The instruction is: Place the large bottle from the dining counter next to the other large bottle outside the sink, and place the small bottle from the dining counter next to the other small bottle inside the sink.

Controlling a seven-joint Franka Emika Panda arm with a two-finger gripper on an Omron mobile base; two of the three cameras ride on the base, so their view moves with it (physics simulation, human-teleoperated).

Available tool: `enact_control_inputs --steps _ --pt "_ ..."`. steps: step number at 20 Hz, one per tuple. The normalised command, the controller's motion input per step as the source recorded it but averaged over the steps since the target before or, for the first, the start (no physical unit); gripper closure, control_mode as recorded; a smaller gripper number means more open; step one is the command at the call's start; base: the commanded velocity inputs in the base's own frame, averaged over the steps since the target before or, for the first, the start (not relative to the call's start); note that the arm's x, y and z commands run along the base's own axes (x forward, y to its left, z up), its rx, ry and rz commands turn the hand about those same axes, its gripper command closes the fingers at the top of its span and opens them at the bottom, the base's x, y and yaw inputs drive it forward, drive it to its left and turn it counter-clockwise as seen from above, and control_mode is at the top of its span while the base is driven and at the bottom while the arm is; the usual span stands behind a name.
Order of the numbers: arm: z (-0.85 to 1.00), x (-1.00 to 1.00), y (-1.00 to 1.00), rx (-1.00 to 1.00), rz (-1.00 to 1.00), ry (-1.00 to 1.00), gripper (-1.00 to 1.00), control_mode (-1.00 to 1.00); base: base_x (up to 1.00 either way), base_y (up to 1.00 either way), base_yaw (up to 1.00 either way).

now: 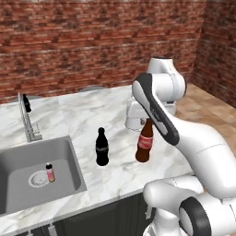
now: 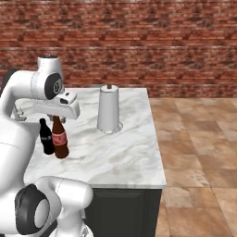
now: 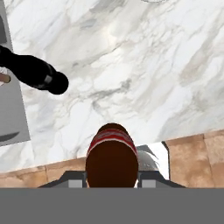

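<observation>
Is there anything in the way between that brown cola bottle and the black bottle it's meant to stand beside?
Nothing visible. The brown bottle, held at its neck by the pincer, has bare marble between it and the black bottle beside the sink.

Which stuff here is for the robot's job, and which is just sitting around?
For the job:
brown bottle, in the end effector
black bottle
pink bottle
sink

Just sitting around:
paper towel roll
faucet
</observation>
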Motion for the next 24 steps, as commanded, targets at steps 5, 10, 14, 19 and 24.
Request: enact_control_inputs --steps 5,10,14,19,24 --pt "-0.11 0.53 0.1 -0.04 -0.05 -0.07 1.0 -1.0 0.0 0.0 0.0" --pt "-0.01 0.35 0.03 -0.01 0.0 0.03 1.0 -1.0 0.0 0.0 0.0" --pt "0.0 0.25 0.0 0.0 0.0 0.09 1.0 -1.0 0.0 0.0 0.0" --pt "-0.1 0.17 0.0 0.0 0.0 0.01 1.0 -1.0 0.0 0.0 0.0" --pt "-0.22 0.22 0.06 0.0 0.0 0.0 1.0 -1.0 0.0 0.0 0.0"
